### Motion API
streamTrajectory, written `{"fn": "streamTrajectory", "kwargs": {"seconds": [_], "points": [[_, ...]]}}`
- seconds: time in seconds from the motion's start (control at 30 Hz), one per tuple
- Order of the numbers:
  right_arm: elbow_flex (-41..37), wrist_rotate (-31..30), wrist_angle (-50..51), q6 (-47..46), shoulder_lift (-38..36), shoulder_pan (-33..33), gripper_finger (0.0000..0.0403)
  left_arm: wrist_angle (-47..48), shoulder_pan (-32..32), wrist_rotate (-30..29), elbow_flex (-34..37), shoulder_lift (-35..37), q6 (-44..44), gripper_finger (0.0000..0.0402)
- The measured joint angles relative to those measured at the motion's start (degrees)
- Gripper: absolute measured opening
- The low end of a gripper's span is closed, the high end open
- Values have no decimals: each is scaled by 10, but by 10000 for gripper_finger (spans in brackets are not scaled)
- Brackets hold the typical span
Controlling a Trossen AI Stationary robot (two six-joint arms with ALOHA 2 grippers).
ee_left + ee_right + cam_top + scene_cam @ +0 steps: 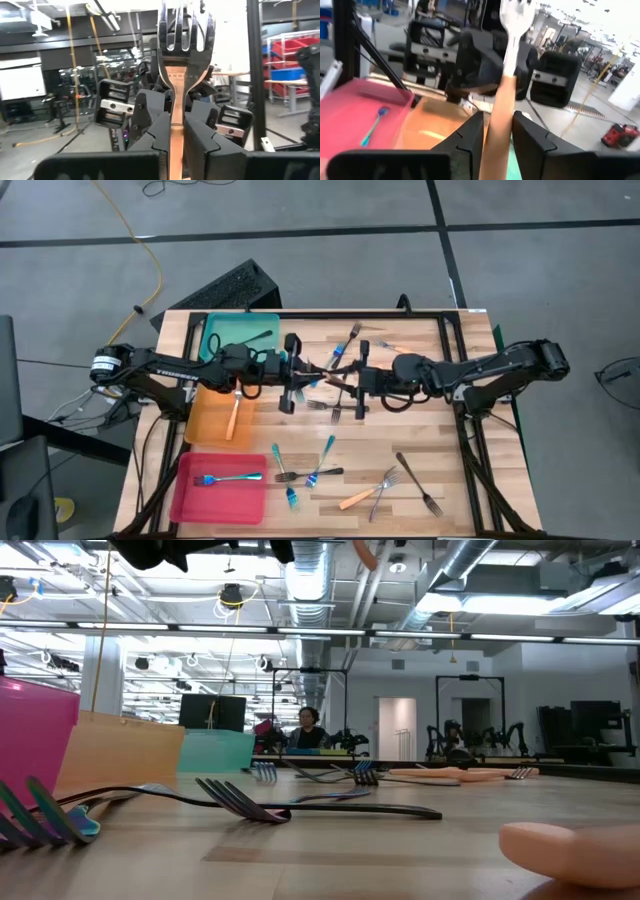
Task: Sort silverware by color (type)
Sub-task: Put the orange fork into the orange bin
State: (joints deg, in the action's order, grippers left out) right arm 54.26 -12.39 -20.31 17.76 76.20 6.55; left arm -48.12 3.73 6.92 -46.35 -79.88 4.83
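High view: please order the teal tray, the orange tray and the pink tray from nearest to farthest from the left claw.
Left claw is above the table's middle.
1. Teal tray, at the far left. The orange tray, below it in the picture, is too close to rank against it.
2. Pink tray, at the near left corner, clearly farthest.

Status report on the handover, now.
Left gripper shut on orange-handled fork. Right gripper also astride it, mid-table. Orange tray nearby, nothing blocking.

Wood counter, plastic trays, metal forks

You see a matt slatted wood counter [400,445], glossy plastic pink tray [220,495], and a shiny metal fork [182,55] ahead of your left end effector [177,137].
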Motion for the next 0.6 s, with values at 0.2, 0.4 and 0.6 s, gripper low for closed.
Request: {"fn": "streamTrajectory", "kwargs": {"seconds": [0.2,0.4,0.6], "points": [[0,-24,41,-30,0,-4,170,0,2,-20,0,0,5,11],[0,-26,118,-70,0,-17,216,23,3,-52,0,2,8,10],[0,-26,198,-97,0,-19,223,126,5,-91,0,21,-5,9]]}}
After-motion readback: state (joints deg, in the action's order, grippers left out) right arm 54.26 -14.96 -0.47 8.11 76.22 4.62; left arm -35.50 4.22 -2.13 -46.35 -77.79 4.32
